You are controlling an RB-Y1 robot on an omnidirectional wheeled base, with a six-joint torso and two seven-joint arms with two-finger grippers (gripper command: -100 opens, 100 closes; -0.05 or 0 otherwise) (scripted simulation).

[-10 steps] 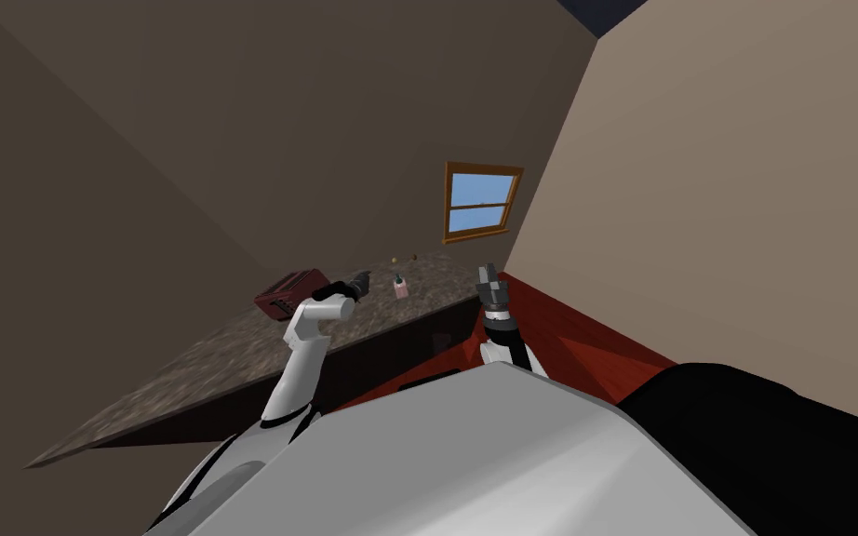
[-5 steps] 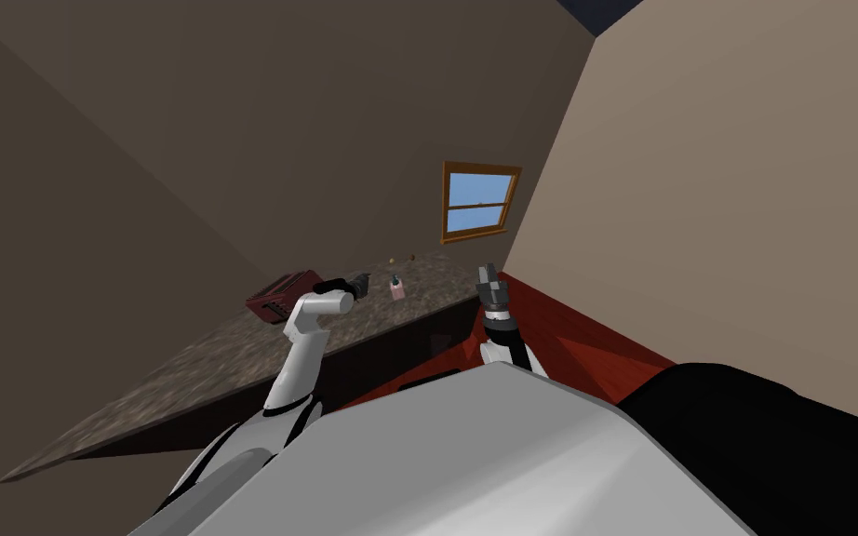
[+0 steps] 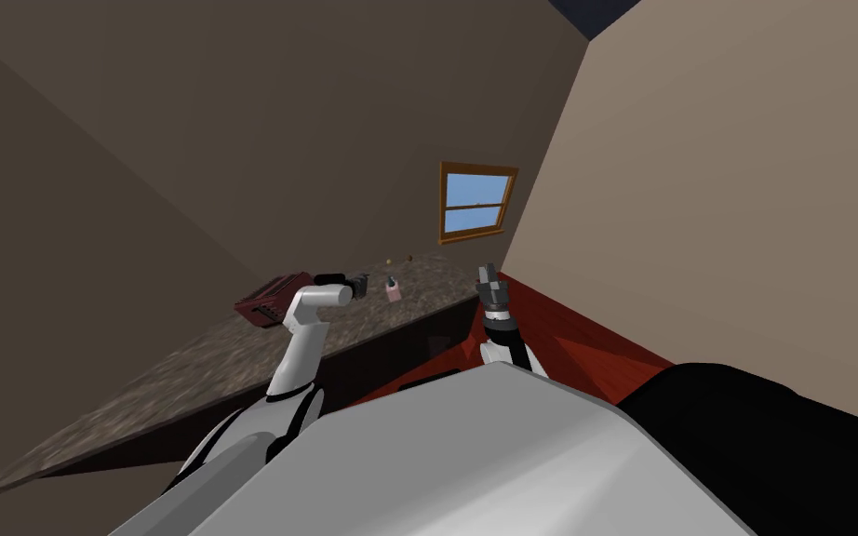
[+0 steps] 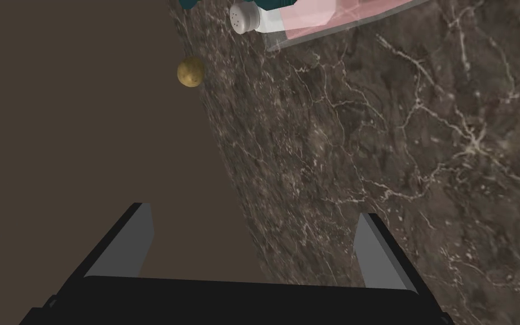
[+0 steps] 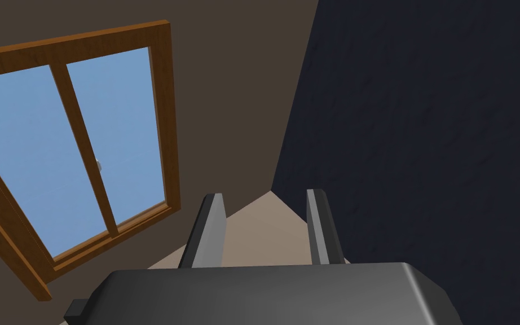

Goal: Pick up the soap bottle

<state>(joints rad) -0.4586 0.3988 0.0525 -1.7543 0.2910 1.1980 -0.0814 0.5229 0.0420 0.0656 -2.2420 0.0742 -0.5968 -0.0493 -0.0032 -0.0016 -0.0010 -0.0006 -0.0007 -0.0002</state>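
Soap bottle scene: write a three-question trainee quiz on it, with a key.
1. True or false: the left gripper is shut on the soap bottle.
2. Which appliance stands on the countertop, on the other side of the left arm from the bottle? A. a dark red toaster B. a kettle C. a blender
3. Fill in: the bottle's see-through body is ___ in colour.

Key
1. False: it is open, with the bottle ahead of it, not between its fingers.
2. A
3. pink
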